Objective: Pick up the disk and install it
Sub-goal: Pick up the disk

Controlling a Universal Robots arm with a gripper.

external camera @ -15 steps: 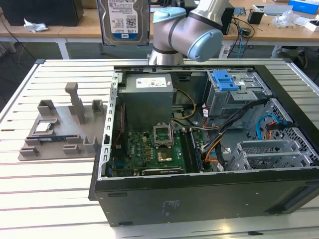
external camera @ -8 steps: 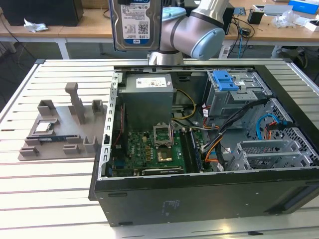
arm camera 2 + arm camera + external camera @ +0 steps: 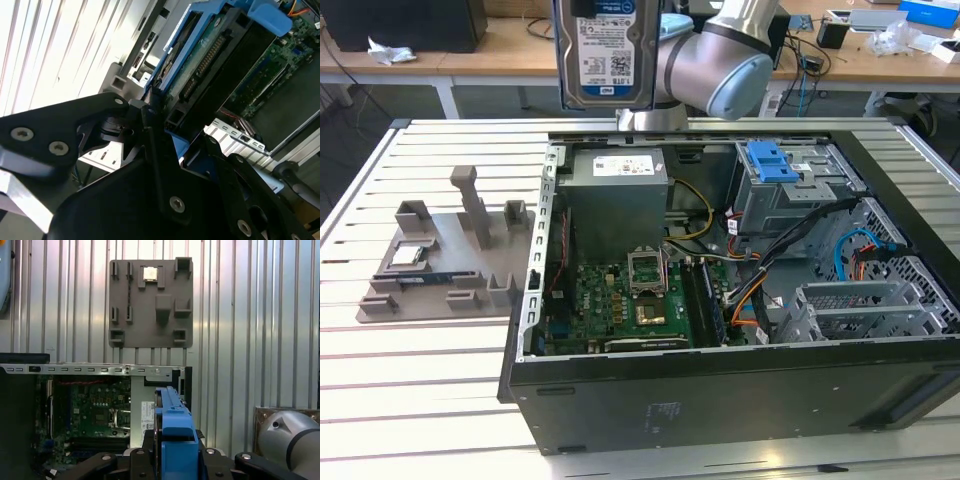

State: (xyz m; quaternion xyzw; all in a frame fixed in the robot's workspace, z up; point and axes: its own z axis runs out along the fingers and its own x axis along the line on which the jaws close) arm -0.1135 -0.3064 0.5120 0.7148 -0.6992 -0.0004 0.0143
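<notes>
The disk hangs upright high over the back edge of the open computer case, its white-and-blue label facing the exterior camera. The arm's elbow is just behind it. In both wrist views the disk shows edge-on in its blue frame, with its connector edge visible only in the second. My gripper is shut on the blue frame, black fingers pressing on both sides. Below it lie the motherboard and the case wall.
A blue latch sits on top of the drive bay at the case's back, right of centre. A power supply and cables fill the case. On the slatted table, a grey fixture plate holds a small square chip.
</notes>
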